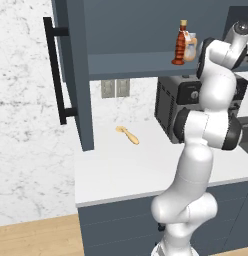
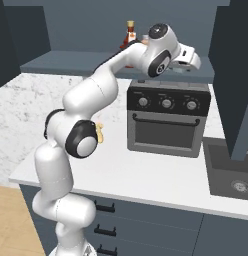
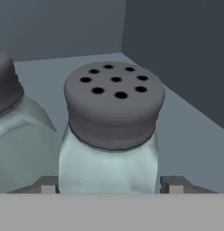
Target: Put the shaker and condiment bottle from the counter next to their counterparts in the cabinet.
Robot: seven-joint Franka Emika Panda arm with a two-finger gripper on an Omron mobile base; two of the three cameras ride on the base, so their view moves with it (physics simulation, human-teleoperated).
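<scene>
Hand view: claw (image 3: 109, 184) spread w/ tips either side of shaker (image 3: 111, 126), which stands on cabinet (image 3: 186, 122) shelf beside its counterpart (image 3: 14, 131), near back corner. Risk: retreating sideways could clip & topple it.

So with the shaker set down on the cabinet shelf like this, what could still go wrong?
The end effector has a finger tip on each side of the shaker, close to its glass; a skewed pull-back might drag or tip it. A second shaker stands close beside it and could get knocked. The condiment bottle also stands near the arm's way out.
</scene>
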